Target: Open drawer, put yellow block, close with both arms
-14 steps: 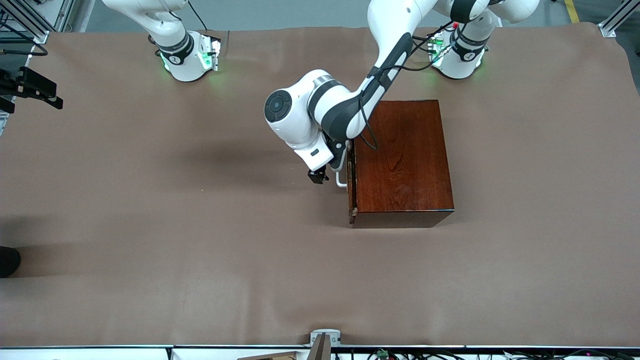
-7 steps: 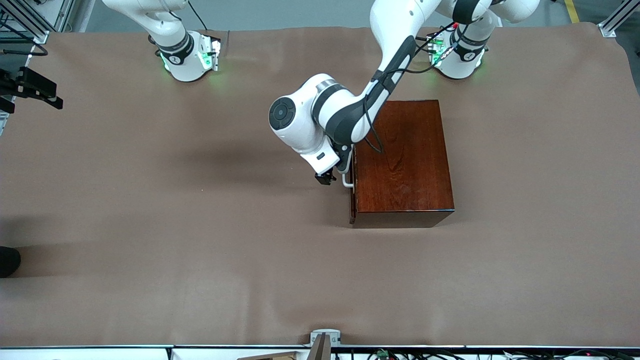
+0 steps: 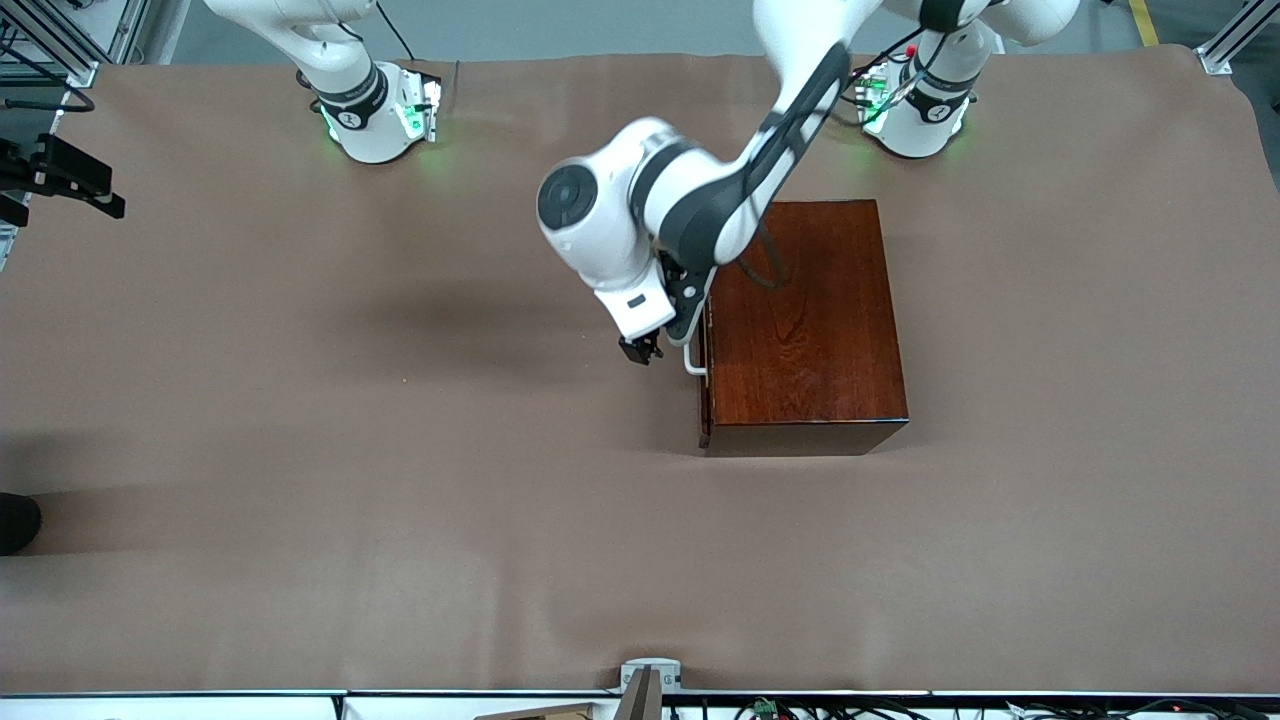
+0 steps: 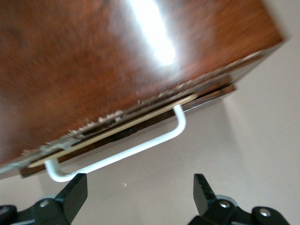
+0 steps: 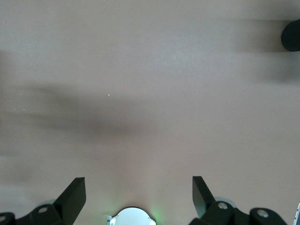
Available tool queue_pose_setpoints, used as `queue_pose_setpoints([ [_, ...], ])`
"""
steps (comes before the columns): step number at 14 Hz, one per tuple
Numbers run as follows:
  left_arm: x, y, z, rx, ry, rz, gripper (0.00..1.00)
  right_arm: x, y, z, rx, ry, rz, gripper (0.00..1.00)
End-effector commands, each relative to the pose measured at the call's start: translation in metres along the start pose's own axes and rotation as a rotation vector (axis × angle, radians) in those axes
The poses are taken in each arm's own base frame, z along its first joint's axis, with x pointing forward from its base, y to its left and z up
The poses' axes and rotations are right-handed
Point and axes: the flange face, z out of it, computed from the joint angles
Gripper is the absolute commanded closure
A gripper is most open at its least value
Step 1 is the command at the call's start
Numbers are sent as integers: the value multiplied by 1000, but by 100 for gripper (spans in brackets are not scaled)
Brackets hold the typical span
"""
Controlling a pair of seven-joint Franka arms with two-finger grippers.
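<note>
Right tool point(image 5: 136, 197) jaws wide apart, empty, over bare surface point(image 3: 300, 450) near its own base, arm waiting. Left tool point(image 3: 640, 352) open, empty, just off the handle point(image 3: 690, 360). Drawer point(image 3: 704, 380) nearly flush in the box point(image 3: 800, 320), mid-surface toward the arms' edge. Block not visible.

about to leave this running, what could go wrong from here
The open left gripper sits just off the white handle; lifting away carelessly could snag it and tug the drawer out again. The drawer shows a thin gap, maybe not fully shut. No yellow block is visible, so its placement can't be confirmed.
</note>
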Motion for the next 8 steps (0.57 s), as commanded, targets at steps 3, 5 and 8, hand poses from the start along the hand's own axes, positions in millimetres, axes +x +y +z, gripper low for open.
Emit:
queue_pose_setpoints([
  [3,78,-18,-87,-79,-33,117,0,-1,5,-3,-15,-3,1,0],
  [5,111,-25,-111,-85,-47,171,0,-2,7,-3,-14,-4,6,0],
  [8,159,-35,-137,-95,-60,230,0,-2,10,-2,-13,-4,11,0],
])
